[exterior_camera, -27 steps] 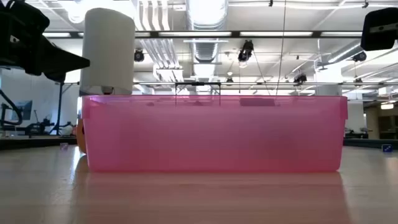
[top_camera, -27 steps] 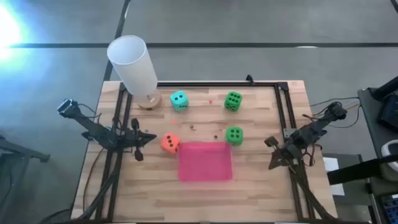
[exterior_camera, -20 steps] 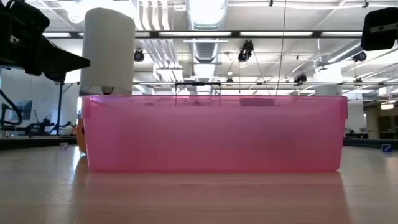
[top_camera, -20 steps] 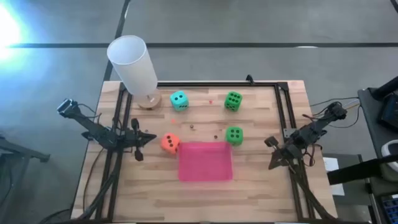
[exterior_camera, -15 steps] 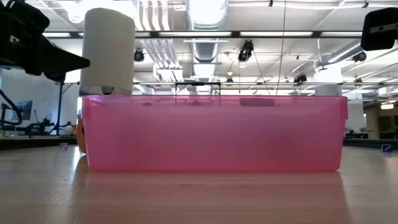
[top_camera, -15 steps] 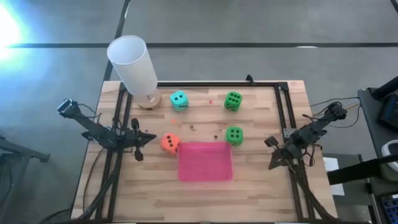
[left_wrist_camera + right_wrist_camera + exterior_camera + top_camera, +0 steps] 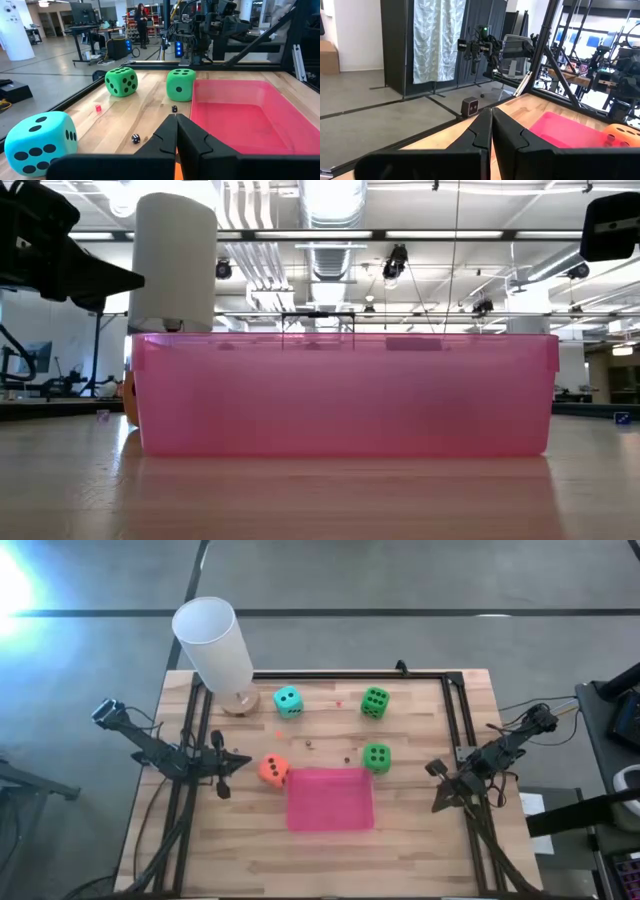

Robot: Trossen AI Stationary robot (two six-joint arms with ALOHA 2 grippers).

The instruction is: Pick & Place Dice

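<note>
Four dice rest on the wooden table: a teal one and a green one toward the far side, a second green one at the far right corner of a pink bin, and an orange one at the bin's far left corner. My left gripper hangs shut just left of the orange die, touching nothing. My right gripper hangs shut to the right of the bin, pointing past its near side. The left wrist view shows the teal die, both green dice and the bin.
A tall white cylinder on a round wooden base stands at the table's far left corner. A black frame rail runs along the far edge and down both sides. Tiny dark cubes and a tiny red one lie between the dice.
</note>
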